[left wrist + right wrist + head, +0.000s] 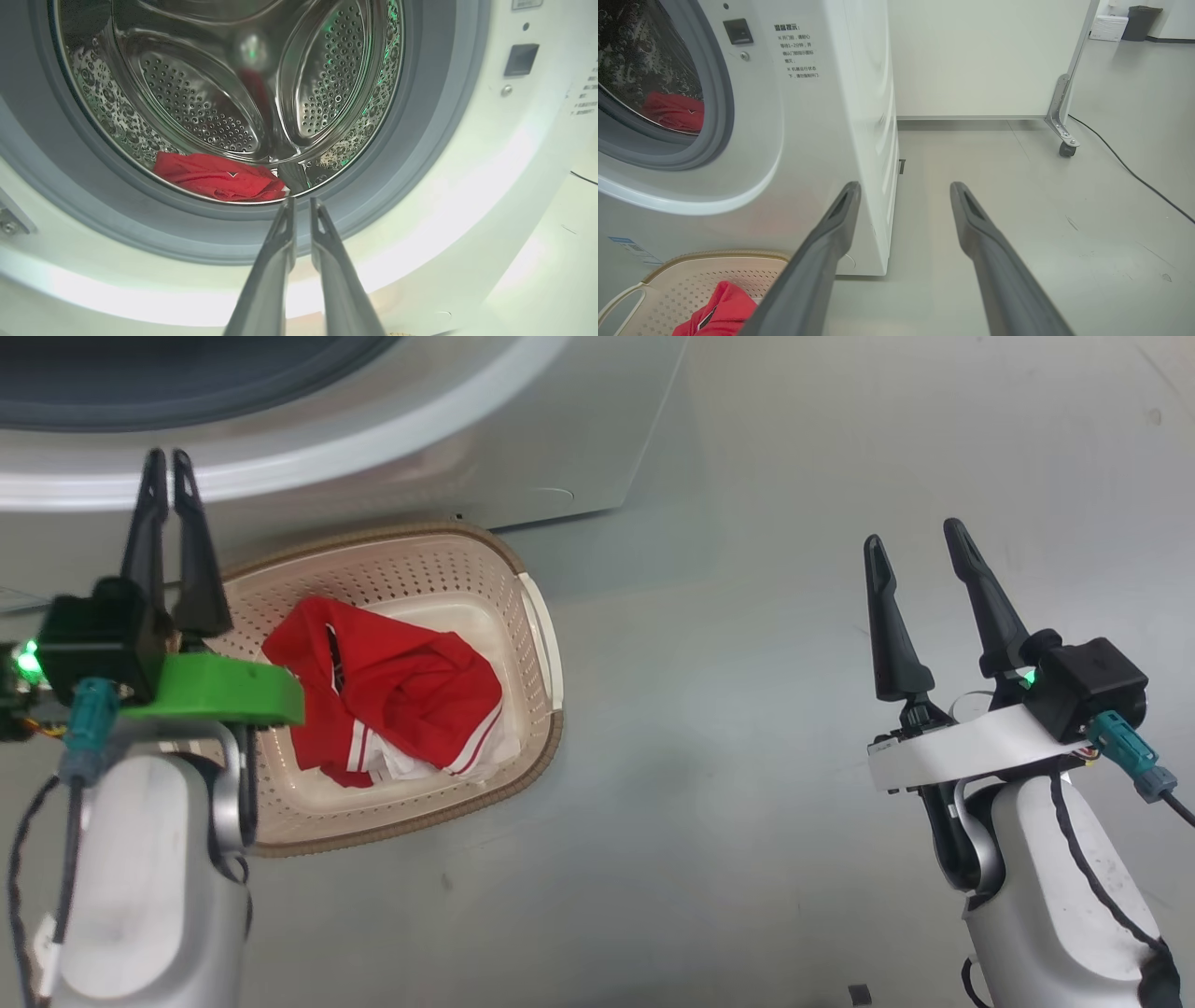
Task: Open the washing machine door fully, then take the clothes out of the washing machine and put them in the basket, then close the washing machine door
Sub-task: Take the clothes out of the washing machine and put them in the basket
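Observation:
The washing machine (485,448) stands open, its door out of view. One red piece of the clothes (219,178) lies at the bottom front of the steel drum (196,93); it also shows through the opening (675,112). Another red garment with white stripes (392,695) lies in the cream basket (537,644) on the floor below the opening. My left gripper (168,462) hangs above the basket's left end and points at the drum's lower lip, its fingers nearly together with nothing between them (302,201). Off to the right, my right gripper (915,537) stands open and empty over the floor (906,186).
Grey floor (747,756) spreads right of the basket and machine. A white partition on a castor foot (1064,149) stands behind, with a black cable (1134,177) running across the floor beside it. A dark bin (1139,21) sits far back.

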{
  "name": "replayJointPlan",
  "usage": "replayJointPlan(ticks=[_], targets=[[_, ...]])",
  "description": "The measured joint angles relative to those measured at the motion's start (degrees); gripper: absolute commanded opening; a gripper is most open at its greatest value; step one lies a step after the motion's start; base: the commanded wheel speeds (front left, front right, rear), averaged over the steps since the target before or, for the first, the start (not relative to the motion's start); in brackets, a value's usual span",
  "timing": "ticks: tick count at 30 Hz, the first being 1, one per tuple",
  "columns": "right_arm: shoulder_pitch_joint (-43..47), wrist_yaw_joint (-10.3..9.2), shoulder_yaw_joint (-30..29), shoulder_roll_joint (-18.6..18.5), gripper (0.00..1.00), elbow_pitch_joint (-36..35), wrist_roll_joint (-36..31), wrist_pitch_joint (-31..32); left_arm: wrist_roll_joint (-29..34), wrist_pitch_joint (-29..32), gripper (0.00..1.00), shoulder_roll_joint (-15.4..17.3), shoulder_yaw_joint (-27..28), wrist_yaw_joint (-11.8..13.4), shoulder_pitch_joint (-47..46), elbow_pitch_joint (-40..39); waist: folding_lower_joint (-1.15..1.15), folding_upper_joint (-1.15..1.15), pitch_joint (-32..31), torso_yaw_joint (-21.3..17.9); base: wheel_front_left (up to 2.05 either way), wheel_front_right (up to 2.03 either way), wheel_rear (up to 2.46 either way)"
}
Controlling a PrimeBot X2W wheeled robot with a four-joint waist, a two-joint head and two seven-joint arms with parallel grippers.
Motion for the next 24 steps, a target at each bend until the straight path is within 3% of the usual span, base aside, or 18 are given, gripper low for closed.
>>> replayJointPlan(ticks=[1, 3, 6, 7, 8, 9, 24], targets=[[0.4, 0.0, -0.2, -0.1, 1.0, 0.1, 0.0, 0.0, -0.1, -0.2, 0.31, -0.5, -0.3, 0.0, 1.1, 0.1, 0.0, 0.0, -0.7, 0.2, 0.0, 0.0, 0.0], [1.1, 0.0, -0.3, -0.1, 1.0, 0.5, -0.5, 0.0, -0.1, -0.8, 0.34, -1.4, -0.8, 0.0, 3.4, 0.2, 0.0, 0.0, -2.0, 0.7, 0.0, 0.0, 0.0], [2.2, 0.16, -0.4, -0.2, 1.0, 0.8, -0.6, 0.0, -0.4, -2.0, 0.53, -2.0, -0.6, 0.0, 6.6, 0.5, 0.0, 0.0, -4.1, 1.4, 0.0, 0.0, 0.0], [2.7, 0.16, -0.5, -0.2, 1.0, 1.0, -0.9, 0.0, -0.4, -2.3, 0.67, -2.0, -0.5, 0.0, 7.5, 0.5, 0.0, 0.0, -4.7, 1.7, 0.0, 0.0, 0.0], [3.1, 0.16, -0.6, -0.2, 1.0, 1.2, -1.0, 0.0, -0.4, -2.4, 0.87, -2.0, -0.5, 0.0, 8.4, 0.5, 0.0, 0.0, -5.4, 1.9, 0.0, 0.0, 0.0], [3.6, 0.18, -0.6, -0.1, 1.0, 1.3, -1.0, 0.0, -0.4, -2.4, 1.0, -2.0, -0.5, 0.0, 9.2, 0.6, 0.0, 0.0, -6.1, 2.1, 0.0, 0.0, 0.0], [9.2, 0.48, -0.2, 0.0, 1.0, 2.5, -1.6, 0.0, -1.4, -4.0, 1.0, -2.6, -0.6, 0.0, 19.0, 0.2, 0.0, 0.0, -15.5, 5.1, 0.0, 0.0, 0.0]])
